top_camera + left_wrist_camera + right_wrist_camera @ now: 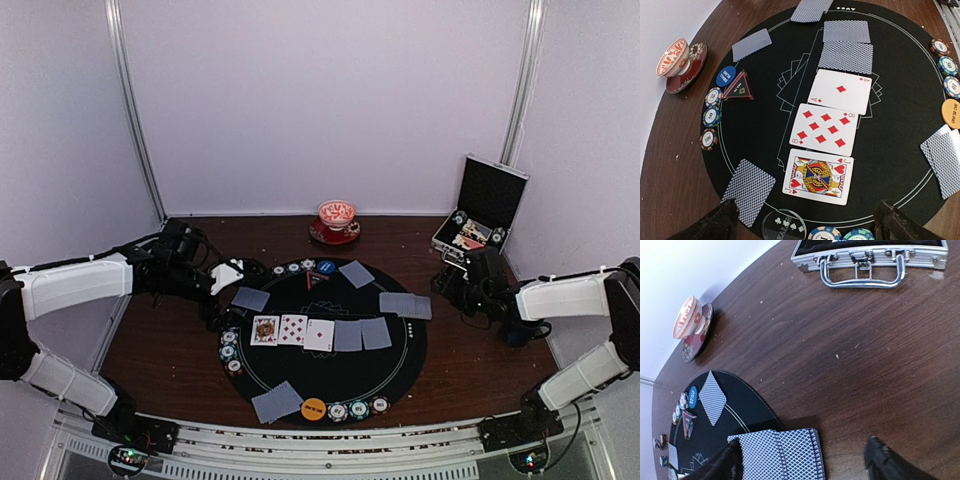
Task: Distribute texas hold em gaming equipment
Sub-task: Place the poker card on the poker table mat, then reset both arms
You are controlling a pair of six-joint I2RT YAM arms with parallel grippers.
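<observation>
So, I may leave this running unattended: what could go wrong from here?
Risk one: the right gripper is open, above the table beside the two face-down cards that overhang the mat edge; dipping could drag them. Risk two: the left gripper, open, hangs over the clear disc and the jack of hearts; dipping might nudge them out of line.

Black mat, grey-blue lattice-backed cards, orange disc, blue disc, red-white patterned cup, brown table

Open case, round mat, cup on saucer.
</observation>
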